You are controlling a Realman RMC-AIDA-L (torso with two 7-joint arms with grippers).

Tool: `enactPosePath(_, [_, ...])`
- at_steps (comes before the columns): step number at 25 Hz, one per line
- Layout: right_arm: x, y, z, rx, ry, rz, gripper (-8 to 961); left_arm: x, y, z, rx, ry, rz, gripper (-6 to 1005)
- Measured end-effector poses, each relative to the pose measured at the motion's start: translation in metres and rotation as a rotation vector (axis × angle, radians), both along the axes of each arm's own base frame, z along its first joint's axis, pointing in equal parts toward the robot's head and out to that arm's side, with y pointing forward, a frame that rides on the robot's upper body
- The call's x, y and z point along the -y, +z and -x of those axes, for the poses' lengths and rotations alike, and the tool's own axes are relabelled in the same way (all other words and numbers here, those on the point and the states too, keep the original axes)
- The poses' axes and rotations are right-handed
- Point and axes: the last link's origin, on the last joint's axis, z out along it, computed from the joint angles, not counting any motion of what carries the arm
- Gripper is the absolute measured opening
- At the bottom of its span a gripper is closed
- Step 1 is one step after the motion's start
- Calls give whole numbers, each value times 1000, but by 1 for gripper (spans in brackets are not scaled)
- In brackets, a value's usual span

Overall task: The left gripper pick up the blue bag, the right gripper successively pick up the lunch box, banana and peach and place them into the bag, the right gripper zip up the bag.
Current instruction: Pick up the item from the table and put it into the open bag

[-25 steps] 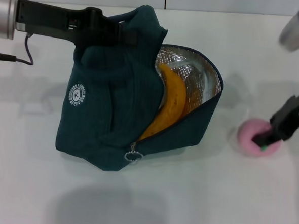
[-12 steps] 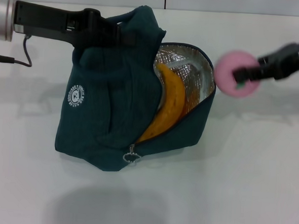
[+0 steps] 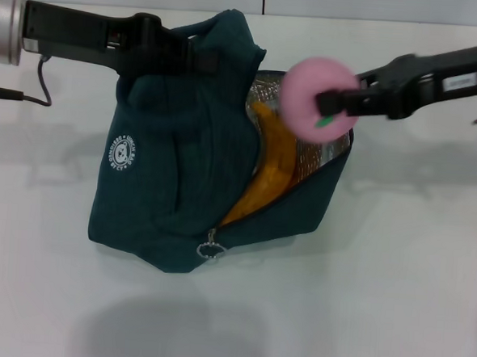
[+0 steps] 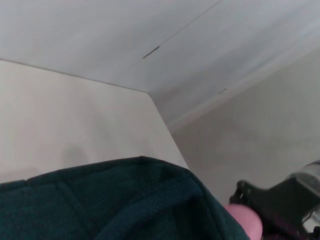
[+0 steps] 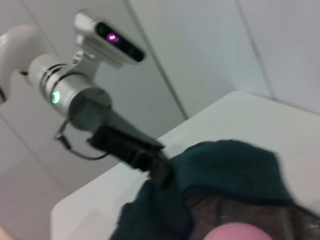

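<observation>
Peach [image 3: 318, 98] now off the surface [image 3: 393, 301] and carried across from the right side, hanging over the open mouth of the blue bag [image 3: 181, 183], above the foil lining and the upper end of the banana [image 3: 273, 168]. A second ago down on the surface, well right of the bag; half a second ago in the air just outside the rim. Right claw [image 3: 340, 102] pinched on the peach from its right side, arm stretched in level from the right edge. Last of the three items, then, poised for the drop; lunch box not visible, likely under the banana, though cannot tell. Only release and zipping left, by this reading.

Left claw [image 3: 177, 53] clamped on the bag's top fabric near the handles, holding the flap up and the opening clear; bag base resting on the surface.

Banana lying inside with its long axis running from the far rim down toward the zip pull [image 3: 210, 250], curved, upper tip toward the back. Bag mouth facing right and upward. Peach round, no clear axis; small green mark facing up and toward the near side.
</observation>
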Motion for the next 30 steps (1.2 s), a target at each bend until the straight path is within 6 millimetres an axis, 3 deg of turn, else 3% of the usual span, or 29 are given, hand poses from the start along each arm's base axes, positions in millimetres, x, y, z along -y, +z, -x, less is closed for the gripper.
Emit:
enactPosePath(8, [-1, -41, 4, 57, 45, 38, 160, 1, 0, 1, 1, 1, 1, 36])
enactPosePath(16, [6, -53, 10, 75, 142, 48, 105, 1, 0, 0, 2, -1, 2, 36])
enactPosePath(21, [10, -52, 8, 41, 166, 42, 235, 1, 0, 1, 2, -1, 2, 36])
enactPosePath(26, [10, -49, 4, 25, 165, 25, 456, 1, 0, 1, 2, -1, 2, 36])
enactPosePath(30, [9, -45, 1, 7, 158, 6, 571, 1, 0, 1, 2, 1, 1, 36])
